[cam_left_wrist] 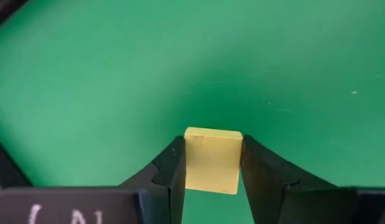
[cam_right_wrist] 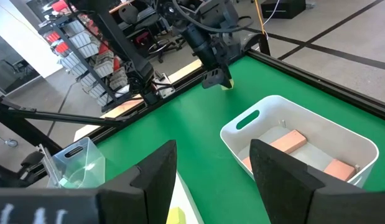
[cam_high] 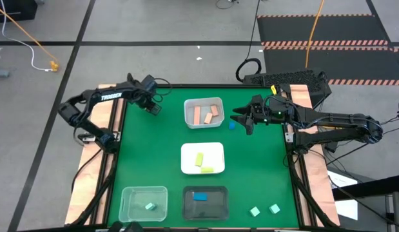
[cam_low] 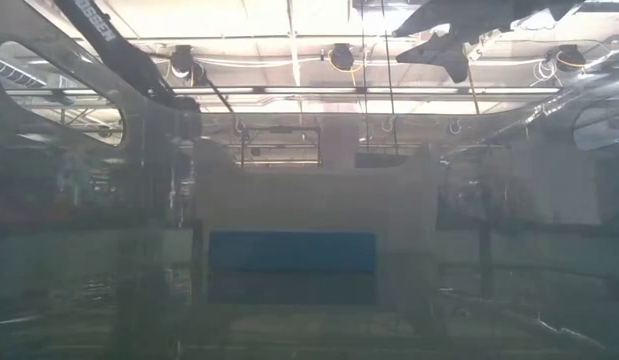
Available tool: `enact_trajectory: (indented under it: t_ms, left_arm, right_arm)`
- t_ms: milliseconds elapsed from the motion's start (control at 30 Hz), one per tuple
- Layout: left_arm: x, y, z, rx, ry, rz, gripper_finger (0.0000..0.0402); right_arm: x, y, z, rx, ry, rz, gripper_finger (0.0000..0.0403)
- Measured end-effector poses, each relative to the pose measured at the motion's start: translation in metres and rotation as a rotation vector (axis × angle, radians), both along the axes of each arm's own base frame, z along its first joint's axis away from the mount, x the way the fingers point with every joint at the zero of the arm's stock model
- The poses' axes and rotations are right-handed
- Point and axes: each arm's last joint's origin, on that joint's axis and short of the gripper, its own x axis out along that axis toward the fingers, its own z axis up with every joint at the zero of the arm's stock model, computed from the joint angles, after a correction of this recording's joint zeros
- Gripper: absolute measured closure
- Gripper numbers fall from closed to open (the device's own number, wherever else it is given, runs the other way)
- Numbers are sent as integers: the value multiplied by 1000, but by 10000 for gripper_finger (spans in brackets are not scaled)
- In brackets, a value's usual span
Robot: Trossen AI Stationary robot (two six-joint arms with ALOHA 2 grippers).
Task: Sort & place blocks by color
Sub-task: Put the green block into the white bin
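My left gripper is over the far left part of the green mat, shut on a yellow-green block; the right wrist view shows it too. My right gripper hangs open right of the white tub, which holds three salmon pink blocks. A small blue block lies on the mat just beside the right gripper. Two yellow-green blocks lie on the white tray. A mint block sits in the clear tray, a blue bar in the black tray. My left gripper pinches the yellow-green block between its two fingers, one on each of two opposite side faces. The fingers point down at the mat from above. The block's end sticks out past the fingertips; whether it touches the mat I cannot tell.
Two loose mint blocks lie on the mat near its near right corner. The white tray is at the mat's middle; the clear tray and black tray stand along the near edge. Bare mat lies between the left gripper and the tub.
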Motion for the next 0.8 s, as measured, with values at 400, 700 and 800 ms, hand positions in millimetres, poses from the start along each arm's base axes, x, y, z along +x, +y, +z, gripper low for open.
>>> enact_trajectory:
  t_ms: [400,700,800]
  left_arm:
    - [-5,-40,78,199,-340,-29,279]
    - [-11,-85,147,484,-757,-151,279]
    - [-11,-98,161,514,-884,-177,278]
  right_arm:
    - [0,0,0,0,0,0,211]
    - [0,0,0,0,0,0,211]
    - [0,0,0,0,0,0,211]
